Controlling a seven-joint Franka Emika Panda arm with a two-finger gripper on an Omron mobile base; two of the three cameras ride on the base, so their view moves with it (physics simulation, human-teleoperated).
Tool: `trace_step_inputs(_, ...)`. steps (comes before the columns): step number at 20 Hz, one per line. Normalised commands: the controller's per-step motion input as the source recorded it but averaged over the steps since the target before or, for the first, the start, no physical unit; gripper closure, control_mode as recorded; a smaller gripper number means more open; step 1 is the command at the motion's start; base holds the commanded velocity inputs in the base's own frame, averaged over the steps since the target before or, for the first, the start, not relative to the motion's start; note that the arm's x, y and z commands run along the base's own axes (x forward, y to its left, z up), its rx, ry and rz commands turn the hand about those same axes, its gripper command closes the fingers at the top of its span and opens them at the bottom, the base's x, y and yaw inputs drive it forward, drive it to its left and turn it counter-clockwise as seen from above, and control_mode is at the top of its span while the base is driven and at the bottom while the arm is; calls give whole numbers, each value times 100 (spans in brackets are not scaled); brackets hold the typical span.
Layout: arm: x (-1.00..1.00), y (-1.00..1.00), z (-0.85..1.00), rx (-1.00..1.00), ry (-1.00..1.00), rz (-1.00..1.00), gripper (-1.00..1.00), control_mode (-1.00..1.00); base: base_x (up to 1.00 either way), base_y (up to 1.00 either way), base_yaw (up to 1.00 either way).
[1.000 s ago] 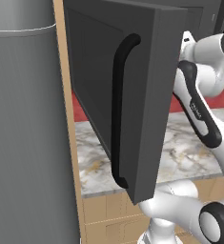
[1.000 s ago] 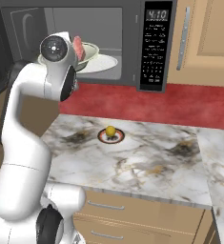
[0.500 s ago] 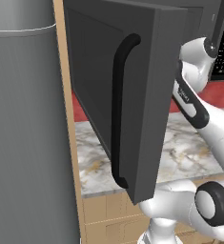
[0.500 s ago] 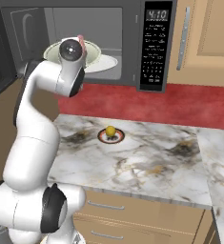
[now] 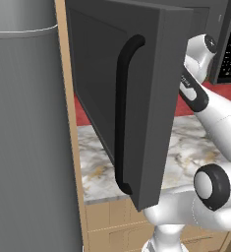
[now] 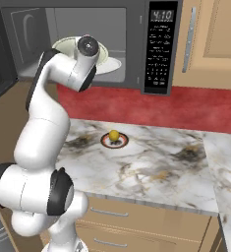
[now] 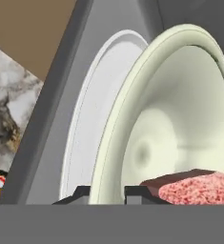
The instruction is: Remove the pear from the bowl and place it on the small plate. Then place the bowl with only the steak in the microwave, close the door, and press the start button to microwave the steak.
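In the hand view the pale bowl (image 7: pixel 180 119) is held over the white turntable (image 7: pixel 92 124) inside the microwave (image 6: pixel 131 29). My gripper (image 7: pixel 107 193) is shut on the bowl's near rim, one fingertip on each side. The pinkish steak (image 7: pixel 199 187) lies in the bowl just past the rim. In the right base view my arm reaches into the oven and covers part of the bowl (image 6: pixel 63 45). The yellow pear (image 6: pixel 114 134) sits on the small plate (image 6: pixel 114 141) on the counter. The door (image 5: pixel 136 98) stands wide open, its black handle (image 5: pixel 123 113) facing the left base camera.
The keypad panel (image 6: pixel 158 49) is on the microwave's right side. A red wall strip (image 6: pixel 151 106) runs behind the marble counter (image 6: pixel 156 167). A tall grey appliance (image 5: pixel 23 147) stands left of the open door. Wooden cabinets (image 6: pixel 210 34) hang to the right.
My arm has stretched up and deeper into the microwave, carrying the bowl over the turntable. The pear and plate have not moved.
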Motion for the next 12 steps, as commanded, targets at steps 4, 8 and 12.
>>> trace_step_inputs(4,-14,1,2,0,0,0,-100,-100,0,0,0)
trace_step_inputs(8,-36,0,5,0,-11,0,-100,-100,0,0,0)
trace_step_inputs(12,-49,0,31,0,-22,0,-100,-100,0,0,0)
